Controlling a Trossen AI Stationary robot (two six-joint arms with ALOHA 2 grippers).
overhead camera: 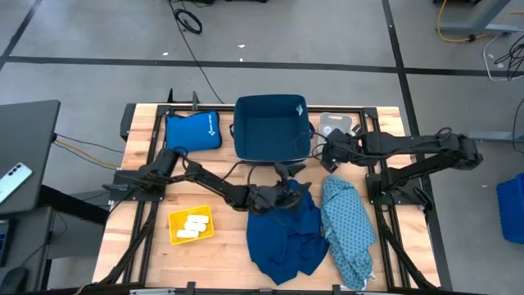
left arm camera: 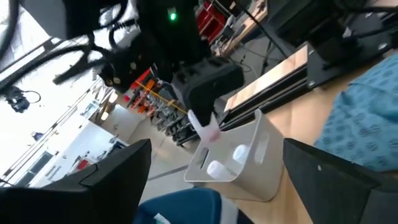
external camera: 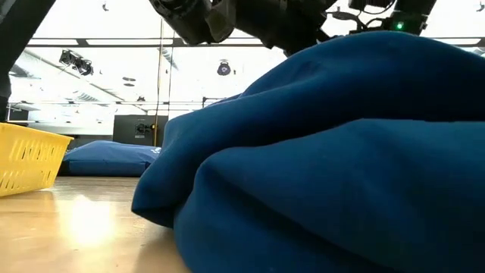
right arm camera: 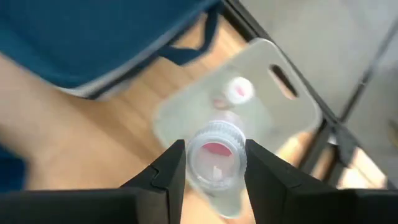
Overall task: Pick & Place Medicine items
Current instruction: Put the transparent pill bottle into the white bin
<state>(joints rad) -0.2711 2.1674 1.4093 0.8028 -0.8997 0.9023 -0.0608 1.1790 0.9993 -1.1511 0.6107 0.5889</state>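
**Ana:** While the right gripper [right arm camera: 211, 163] hangs over the grey tray [right arm camera: 298, 112] at the far right of the table, what does it hold?

**Ben:** It pinches a small clear bottle [right arm camera: 214, 158] with a ribbed white cap, one finger on each side of the cap. I think this bottle is light and stiff, but its round smooth plastic may slip or turn. So the ribbed cap seems a good place to take it.

**Ana:** Is something more in that tray?

**Ben:** Yes, at least one more small whitish bottle [right arm camera: 238, 91] lies on the tray's floor, under the held one. The left wrist view shows two pale round things [left arm camera: 224, 163] inside it.

**Ana:** And the other containers?

**Ben:** The yellow tray [overhead camera: 175, 231] stands near the front left and has some cream-white packs [overhead camera: 193, 227] in it, close together. They look small and light; I would grip one across its narrow side. The blue bin [overhead camera: 273, 127] at the back middle looks to have nothing in it.

**Ana:** Where is the left gripper [overhead camera: 288, 195]?

**Ben:** It is at the table's middle, above the dark blue cloth [overhead camera: 286, 238], with fingers spread wide and nothing between them.
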